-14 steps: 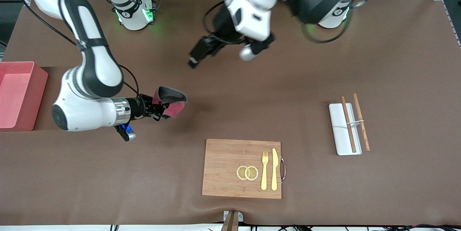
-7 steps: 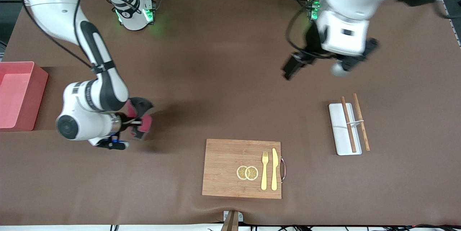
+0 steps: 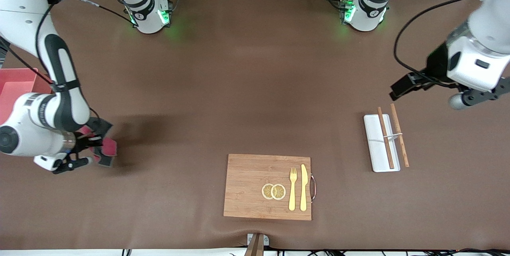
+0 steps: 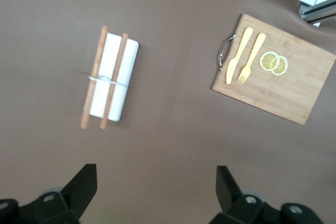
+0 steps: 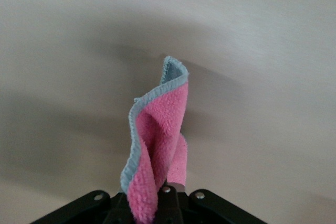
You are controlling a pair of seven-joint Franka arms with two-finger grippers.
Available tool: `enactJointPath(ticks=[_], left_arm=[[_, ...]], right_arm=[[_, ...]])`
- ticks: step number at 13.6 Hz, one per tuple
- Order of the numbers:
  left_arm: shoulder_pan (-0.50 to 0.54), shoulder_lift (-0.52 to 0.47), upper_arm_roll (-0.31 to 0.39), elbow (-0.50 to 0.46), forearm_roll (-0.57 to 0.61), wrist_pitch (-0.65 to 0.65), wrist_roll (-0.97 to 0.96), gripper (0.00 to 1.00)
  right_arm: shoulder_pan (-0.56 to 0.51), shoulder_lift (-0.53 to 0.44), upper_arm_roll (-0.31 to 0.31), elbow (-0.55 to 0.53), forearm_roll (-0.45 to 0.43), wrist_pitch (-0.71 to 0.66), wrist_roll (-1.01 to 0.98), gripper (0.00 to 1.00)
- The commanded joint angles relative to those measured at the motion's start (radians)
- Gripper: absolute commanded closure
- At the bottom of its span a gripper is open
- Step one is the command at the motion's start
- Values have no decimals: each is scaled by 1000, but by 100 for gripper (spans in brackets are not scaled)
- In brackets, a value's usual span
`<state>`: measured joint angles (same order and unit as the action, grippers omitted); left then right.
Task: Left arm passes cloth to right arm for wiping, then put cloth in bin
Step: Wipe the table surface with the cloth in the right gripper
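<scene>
My right gripper (image 3: 95, 145) is shut on the cloth (image 3: 105, 144), pink-red with a dark grey face. It holds the cloth low over the brown table, close to the bin (image 3: 14, 84), a pink box at the right arm's end. In the right wrist view the cloth (image 5: 157, 145) stands folded out of the closed gripper (image 5: 165, 195). My left gripper (image 3: 400, 90) is open and empty, up in the air near the white tray (image 3: 374, 152). In the left wrist view its fingers (image 4: 84, 187) stand wide apart around the gripper's middle (image 4: 157, 192).
A wooden cutting board (image 3: 247, 186) holds two lemon slices (image 3: 273, 191), a fork (image 3: 293, 188) and a knife (image 3: 303, 187), near the front edge. A flat white tray with two wooden chopsticks (image 3: 385, 136) lies toward the left arm's end; it also shows in the left wrist view (image 4: 113, 85).
My right arm has carried the cloth toward the bin's end of the table. My left arm has swung away from the middle to its own end, empty and open.
</scene>
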<state>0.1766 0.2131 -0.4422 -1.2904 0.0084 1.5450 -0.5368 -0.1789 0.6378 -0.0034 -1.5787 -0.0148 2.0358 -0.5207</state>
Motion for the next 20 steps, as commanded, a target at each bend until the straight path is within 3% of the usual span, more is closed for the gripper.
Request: enactJointPath(ticks=[1, 2, 5, 7, 10, 13, 18, 20], left_arm=[[58, -44, -7, -33, -2, -32, 166, 0], [63, -63, -1, -49, -1, -42, 211, 0], [44, -132, 109, -125, -2, -19, 337, 0], [49, -159, 132, -174, -4, -2, 357, 0], [-8, -161, 224, -198, -17, 9, 379, 0], [-98, -159, 337, -240, -48, 52, 379, 0], [-106, -173, 350, -253, -45, 46, 379, 0], [-162, -176, 406, -253, -47, 46, 376, 0]], right_arm=[[-86, 8, 22, 43, -37, 9, -167, 100], [-106, 10, 22, 68, -56, 15, -215, 100], [-105, 22, 22, 63, -90, 47, -206, 100], [-58, 49, 23, 39, -88, 86, -65, 100], [50, 49, 26, -1, -79, 84, 152, 100], [136, 37, 33, 0, -15, 11, 325, 100], [370, -23, 34, 17, 99, -88, 736, 100], [386, -52, 34, 26, 160, -113, 765, 100]])
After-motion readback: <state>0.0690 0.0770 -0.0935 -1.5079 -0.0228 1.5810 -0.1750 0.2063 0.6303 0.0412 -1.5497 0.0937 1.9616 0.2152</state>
